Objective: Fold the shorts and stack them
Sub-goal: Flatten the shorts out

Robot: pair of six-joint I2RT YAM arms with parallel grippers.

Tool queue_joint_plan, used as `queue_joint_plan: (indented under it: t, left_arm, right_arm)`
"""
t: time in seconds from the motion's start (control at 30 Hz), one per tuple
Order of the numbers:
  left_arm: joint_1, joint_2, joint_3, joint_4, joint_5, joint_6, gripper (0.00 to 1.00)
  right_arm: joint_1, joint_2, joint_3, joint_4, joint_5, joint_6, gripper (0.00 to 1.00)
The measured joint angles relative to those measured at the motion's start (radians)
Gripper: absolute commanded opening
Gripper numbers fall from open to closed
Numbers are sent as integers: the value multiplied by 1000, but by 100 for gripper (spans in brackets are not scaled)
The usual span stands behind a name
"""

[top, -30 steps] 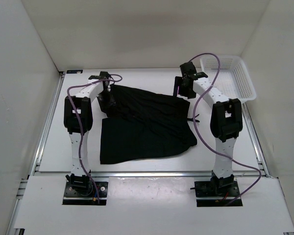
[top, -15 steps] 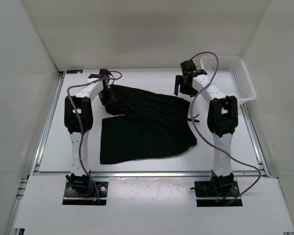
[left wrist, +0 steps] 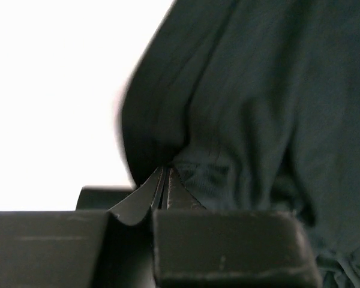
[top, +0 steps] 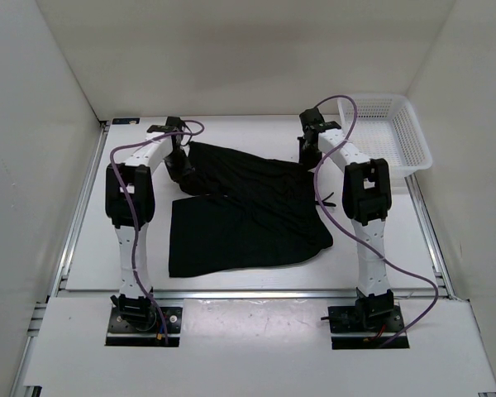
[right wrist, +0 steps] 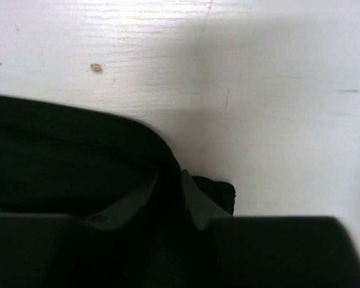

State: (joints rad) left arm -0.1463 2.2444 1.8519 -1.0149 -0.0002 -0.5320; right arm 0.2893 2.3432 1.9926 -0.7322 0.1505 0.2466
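the shorts (top: pixel 248 215) lie spread left of the basket (top: pixel 419 153), the left gripper (left wrist: pixel 162 180) clamped on the left edge and the right gripper (right wrist: pixel 168 180) on a corner level with it, and the right's thin bite could slip on lifting.

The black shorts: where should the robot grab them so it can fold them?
At the far right corner and the left edge, coming down from above. The shorts lie flat and floppy, so only an edge can be pinched, and holding both places should keep the cloth spread. The left gripper pinches the left edge and the right gripper the far right corner.
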Motion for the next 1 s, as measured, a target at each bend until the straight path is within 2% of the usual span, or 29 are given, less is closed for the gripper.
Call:
queue_joint_plan:
  t: [0.47,0.73,0.93,0.97,1.0]
  left_arm:
    - [0,-261,-256,-12,-23,0,10]
    - [16,-272,-359,-8,-64,-18,10]
    - [93,-272,-354,2,-86,-21,10]
    - [105,-271,-348,1,-88,-18,10]
    - [116,-271,-339,1,-90,-13,16]
  right_arm:
    - [1,0,1,2,42,34,0]
    - [1,0,6,3,43,35,0]
    - [1,1,22,2,45,34,0]
    - [1,2,27,2,45,34,2]
    - [1,3,34,2,43,34,8]
